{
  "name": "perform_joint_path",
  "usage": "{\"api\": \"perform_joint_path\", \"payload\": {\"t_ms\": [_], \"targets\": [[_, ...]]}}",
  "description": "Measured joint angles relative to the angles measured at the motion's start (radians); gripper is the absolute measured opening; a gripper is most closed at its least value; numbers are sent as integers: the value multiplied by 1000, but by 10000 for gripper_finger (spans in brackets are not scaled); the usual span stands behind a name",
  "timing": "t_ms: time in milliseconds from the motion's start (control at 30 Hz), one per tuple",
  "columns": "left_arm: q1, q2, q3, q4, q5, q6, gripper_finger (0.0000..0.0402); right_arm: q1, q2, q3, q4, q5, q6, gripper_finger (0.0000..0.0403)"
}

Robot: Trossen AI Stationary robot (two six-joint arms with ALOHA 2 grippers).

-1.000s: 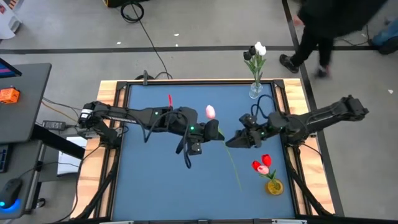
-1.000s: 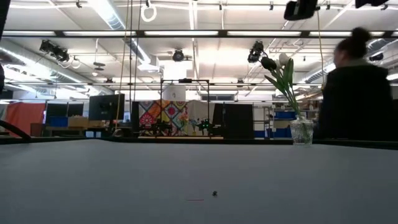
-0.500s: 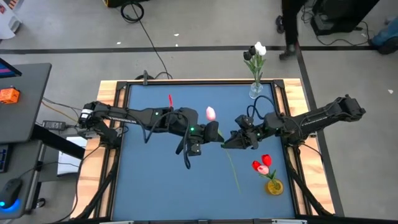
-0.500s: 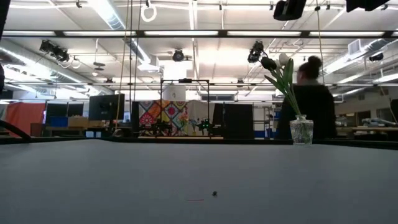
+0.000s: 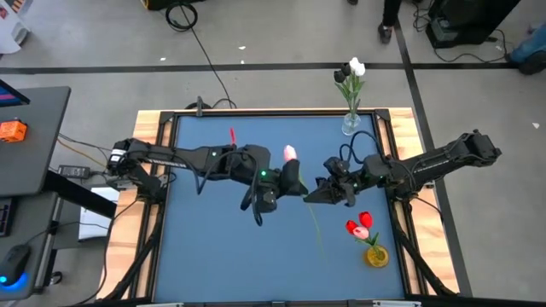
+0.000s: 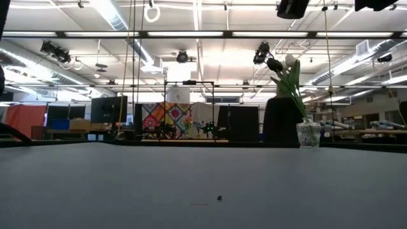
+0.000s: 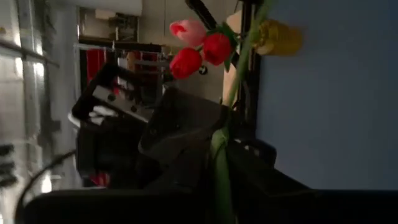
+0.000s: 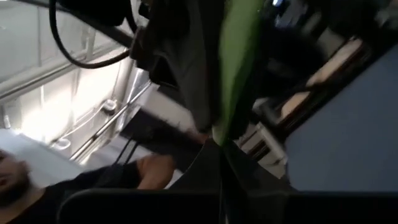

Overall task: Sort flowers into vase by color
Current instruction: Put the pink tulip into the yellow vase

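A pink flower, its head [image 5: 290, 153] toward the far edge and its thin green stem [image 5: 317, 230] running toward the near edge, is held above the blue table's middle. My left gripper [image 5: 290, 181] is at the stem just below the head. My right gripper [image 5: 309, 198] is shut on the stem right beside it. At the far right stands a clear glass vase [image 5: 351, 124] with black and white flowers [image 5: 351, 70]. A yellow vase [image 5: 376, 254] at the near right holds red and pink flowers [image 5: 362, 223]. My right gripper pinches the pink flower's stem [image 8: 219, 134] between its two fingers, in the upper part next to my left gripper. The fingers come about level from the table's right side and lie across the stem. The flower is lifted clear of the table.
The table's wooden frame [image 5: 153, 128] runs around the blue top [image 5: 213, 247], which shows bare at the near left. Both vases stand along the right side. A person's legs [image 5: 388, 21] show on the floor beyond the far edge.
My right gripper has shut on the pink flower's stem beside my left gripper. My left gripper has rolled a little about its own line without shifting. The flower stays up over the table's middle. A person has walked off behind the far right corner.
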Motion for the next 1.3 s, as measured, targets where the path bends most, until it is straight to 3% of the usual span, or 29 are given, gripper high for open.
{"api": "perform_joint_path", "payload": {"t_ms": [167, 333, 467, 633, 767, 967, 1200, 1300], "targets": [[38, -47, -1, -2, 67, -227, 130, -1, -10, 1, -3, 158, -108, 3], [172, -107, 0, -80, 285, -659, 179, 1, -52, 0, -65, 376, -276, 2], [286, -123, -3, -169, 380, -1064, 180, 29, -118, 0, -148, 603, -463, 1], [354, -122, -26, -297, 476, -1230, 148, 84, -223, 0, -157, 834, -756, 0], [352, -172, -178, -100, 539, -1344, 108, 127, -303, 0, -149, 941, -1012, 1], [376, -308, -507, 390, 538, -1581, 57, 210, -389, 0, -162, 1006, -1186, 2], [379, -406, -834, 976, 472, -1813, 28, 270, -424, 0, -209, 968, -1222, 2], [377, -412, -902, 1079, 466, -1856, 25, 273, -434, 0, -234, 942, -1211, 2]]}}
